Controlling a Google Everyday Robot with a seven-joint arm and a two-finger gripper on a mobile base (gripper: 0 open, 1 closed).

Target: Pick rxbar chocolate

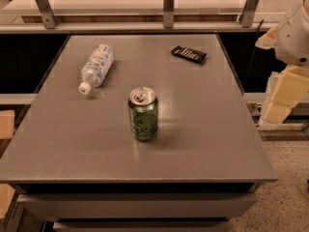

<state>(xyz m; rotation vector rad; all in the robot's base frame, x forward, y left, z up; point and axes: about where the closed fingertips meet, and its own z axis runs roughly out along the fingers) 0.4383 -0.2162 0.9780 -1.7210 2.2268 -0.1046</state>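
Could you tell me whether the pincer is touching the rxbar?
Apart. The camera view shows the pincer hanging right of the table, with bare tabletop between it and the rxbar.

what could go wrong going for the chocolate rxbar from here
1. The rxbar chocolate lies flat on the table, so the gripper, now off the table's right side, may scrape the surface or slip off the wrapper.
2. The bar sits toward the far right corner; a nudge might slide it toward an edge.
3. A wide sweep across the middle could tip the upright green can.
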